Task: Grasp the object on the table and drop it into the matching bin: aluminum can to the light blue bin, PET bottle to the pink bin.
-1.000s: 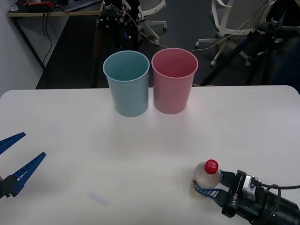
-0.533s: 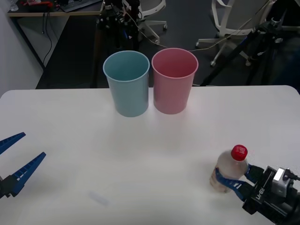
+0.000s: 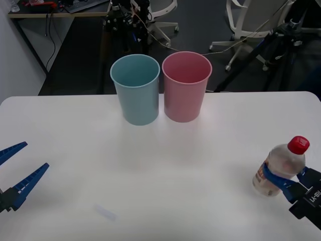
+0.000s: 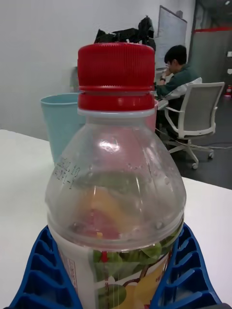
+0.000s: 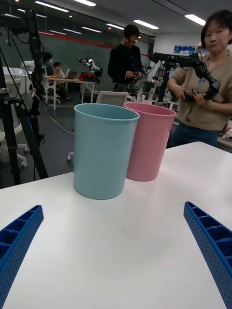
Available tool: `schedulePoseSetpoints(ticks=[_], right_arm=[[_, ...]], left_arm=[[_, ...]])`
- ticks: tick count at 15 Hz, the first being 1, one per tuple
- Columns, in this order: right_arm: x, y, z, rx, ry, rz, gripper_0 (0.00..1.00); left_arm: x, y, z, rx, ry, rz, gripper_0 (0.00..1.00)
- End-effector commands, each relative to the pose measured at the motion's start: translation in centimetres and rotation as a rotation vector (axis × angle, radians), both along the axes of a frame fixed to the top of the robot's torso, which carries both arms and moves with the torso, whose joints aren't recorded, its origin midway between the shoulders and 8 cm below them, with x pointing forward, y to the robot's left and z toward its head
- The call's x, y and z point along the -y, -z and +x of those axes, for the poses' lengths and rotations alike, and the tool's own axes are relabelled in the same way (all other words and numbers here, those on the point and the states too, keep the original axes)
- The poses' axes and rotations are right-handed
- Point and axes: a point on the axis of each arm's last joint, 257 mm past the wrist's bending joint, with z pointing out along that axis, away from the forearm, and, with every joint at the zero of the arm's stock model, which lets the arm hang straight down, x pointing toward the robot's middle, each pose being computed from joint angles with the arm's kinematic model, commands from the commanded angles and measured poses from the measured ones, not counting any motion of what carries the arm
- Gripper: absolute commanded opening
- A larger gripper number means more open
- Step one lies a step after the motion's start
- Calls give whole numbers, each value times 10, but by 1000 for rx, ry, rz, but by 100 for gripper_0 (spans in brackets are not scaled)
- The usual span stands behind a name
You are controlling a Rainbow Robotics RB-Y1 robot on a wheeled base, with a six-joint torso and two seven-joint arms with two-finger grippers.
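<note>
Two bins side by side at table (image 3: pixel 75 150) back: light blue bin (image 3: pixel 136 89) left, pink bin (image 3: pixel 185 86) right (touching or nearly). PET bottle (image 3: pixel 282 166) near front-right edge, well apart from bins.

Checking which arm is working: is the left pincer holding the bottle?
No: the left pincer hangs open at the table's left edge, while the right pincer grips the bottle.

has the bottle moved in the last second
Yes. Held by the right gripper, the PET bottle shifted toward the table's right edge, while the pink bin stayed put.
</note>
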Motion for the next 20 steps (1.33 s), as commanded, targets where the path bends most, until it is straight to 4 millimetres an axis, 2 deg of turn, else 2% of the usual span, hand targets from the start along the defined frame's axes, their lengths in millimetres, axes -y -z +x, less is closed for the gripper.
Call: schedulePoseSetpoints(ticks=[1,5,9,13,20], right_arm=[[7,-13,2,9,16,26,0],[-1,-47,12,9,19,20,0],[-3,-91,27,-21,-1,9,0],[-1,-146,43,-17,-21,20,0],[-28,-216,60,-47,-69,78,0]], left_arm=[[0,0,0,0,0,0,100],[0,0,0,0,0,0,100],[0,0,0,0,0,0,100],[0,0,0,0,0,0,100],[0,0,0,0,0,0,100]])
